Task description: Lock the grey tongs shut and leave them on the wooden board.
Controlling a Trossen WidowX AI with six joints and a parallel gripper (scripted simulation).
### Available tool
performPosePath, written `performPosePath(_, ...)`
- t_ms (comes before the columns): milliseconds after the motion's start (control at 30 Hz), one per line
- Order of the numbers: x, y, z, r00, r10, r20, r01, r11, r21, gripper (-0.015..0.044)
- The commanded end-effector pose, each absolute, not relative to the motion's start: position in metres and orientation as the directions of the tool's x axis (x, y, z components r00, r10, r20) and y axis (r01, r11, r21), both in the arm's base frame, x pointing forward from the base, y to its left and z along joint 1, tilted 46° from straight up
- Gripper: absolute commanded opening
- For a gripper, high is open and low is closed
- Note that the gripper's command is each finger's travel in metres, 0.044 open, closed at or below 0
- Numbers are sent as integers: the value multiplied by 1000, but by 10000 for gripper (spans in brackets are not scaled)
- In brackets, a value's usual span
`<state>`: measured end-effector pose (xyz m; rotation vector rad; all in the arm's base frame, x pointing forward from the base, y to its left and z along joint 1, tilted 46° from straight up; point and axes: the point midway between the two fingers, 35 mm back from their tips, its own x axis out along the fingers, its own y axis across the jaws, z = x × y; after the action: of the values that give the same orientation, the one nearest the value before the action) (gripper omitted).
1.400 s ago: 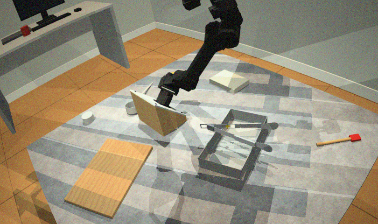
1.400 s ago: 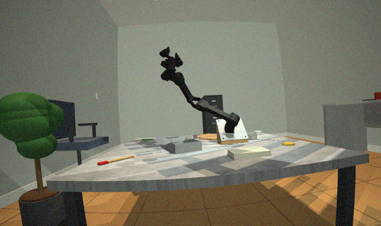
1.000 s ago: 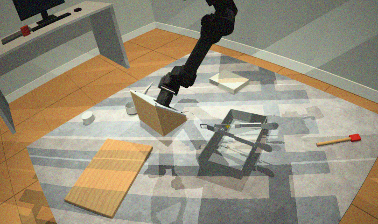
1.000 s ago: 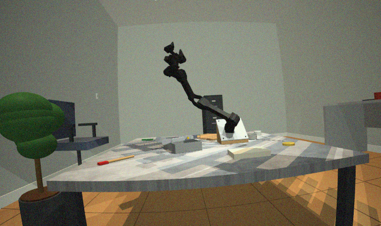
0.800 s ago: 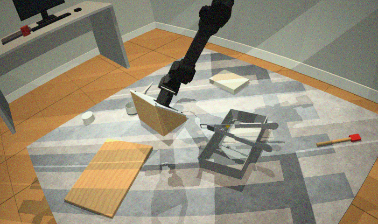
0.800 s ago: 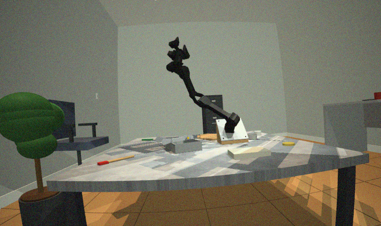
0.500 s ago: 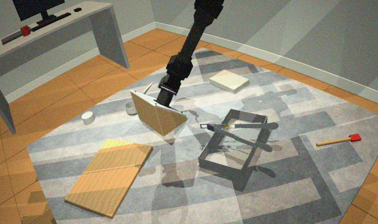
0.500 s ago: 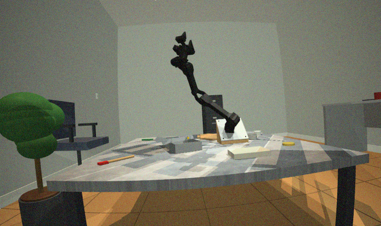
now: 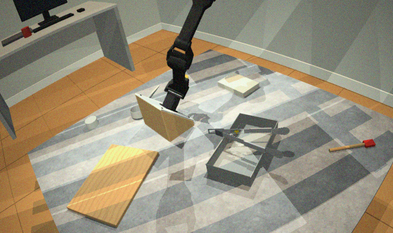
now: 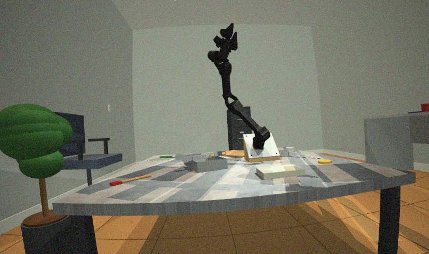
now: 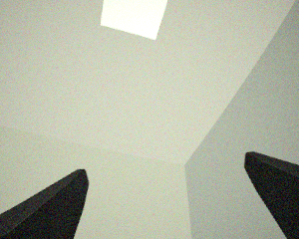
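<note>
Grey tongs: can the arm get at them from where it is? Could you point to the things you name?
Probably yes, after swinging down: the gripper (image 10: 234,31) (image 11: 165,169) is open and empty, high above the table, and the tongs (image 9: 247,131) lie exposed across the roasting tin's rim (image 9: 221,170). Exact reach is unclear.

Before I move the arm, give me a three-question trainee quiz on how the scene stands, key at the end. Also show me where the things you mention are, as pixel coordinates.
1. True or false: the grey tongs (image 9: 254,131) lie on the wooden board (image 9: 113,186).
2. Multiple choice: the gripper (image 10: 234,28) (image 11: 165,169) is
A) shut on the tongs
B) open, with nothing between its fingers
C) shut, with nothing between its fingers
3. Fill in: the brush-like tool (image 9: 347,146) (image 10: 131,180) beyond the roasting tin (image 9: 228,174) (image 10: 212,164) has a wooden handle and a ____ head.

Key: 1 false; 2 B; 3 red
</note>
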<state>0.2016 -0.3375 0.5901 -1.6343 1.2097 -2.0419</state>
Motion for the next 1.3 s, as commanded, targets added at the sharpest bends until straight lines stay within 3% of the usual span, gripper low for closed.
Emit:
performPosePath(0, 172, -322, 608, -372, -579, 726, -284, -673, -683, 440)
performPosePath(233, 99, -288, 637, -503, -430, 750, -234, -767, -597, 440)
performPosePath(600, 32, -221, 667, -572, -213, 792, -303, -843, -445, 440)
performPosePath(1267, -27, -142, 684, -601, 51, 797, -398, -885, -243, 440)
